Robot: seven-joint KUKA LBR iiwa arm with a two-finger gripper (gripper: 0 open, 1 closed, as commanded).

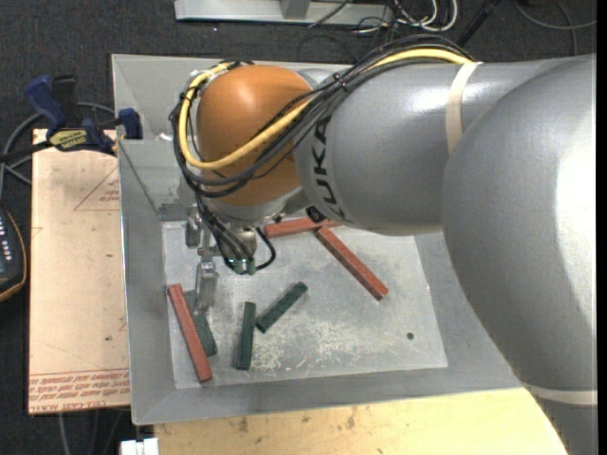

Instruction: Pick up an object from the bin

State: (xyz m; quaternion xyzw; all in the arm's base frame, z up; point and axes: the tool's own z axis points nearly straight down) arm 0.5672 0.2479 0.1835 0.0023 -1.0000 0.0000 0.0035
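Here the claw [203, 287] is hanging low in the near-left part of the grey bin [285, 389], under the arm's orange cover [248, 136]. Whether it is open or closed cannot be told, and nothing is showing in its grip.

The thing nearest to it is a long, thin red-brown bar [191, 336]. It is lying flat on the bin floor and running from beside the claw's tip toward the near-left corner. A short dark green bar [207, 338] is lying against its right side, almost under the claw.

The red-brown bar is sitting close to the foot of the left wall, so there is little room on that side. To the right of the pair the floor is lying open, dusted with pale scuffs.

Just to the right, a second dark green bar [246, 336] is lying nearly upright in the view. A third one [281, 306] is lying slanted beyond it, and the two are close at their ends. Farther right, well apart from the claw, another red-brown bar [353, 263] is slanting across the floor. One more red-brown bar [287, 227] is poking out from under the arm [455, 150] at the far side.

The arm and its yellow and black cables [237, 162] are covering the far half of the bin.
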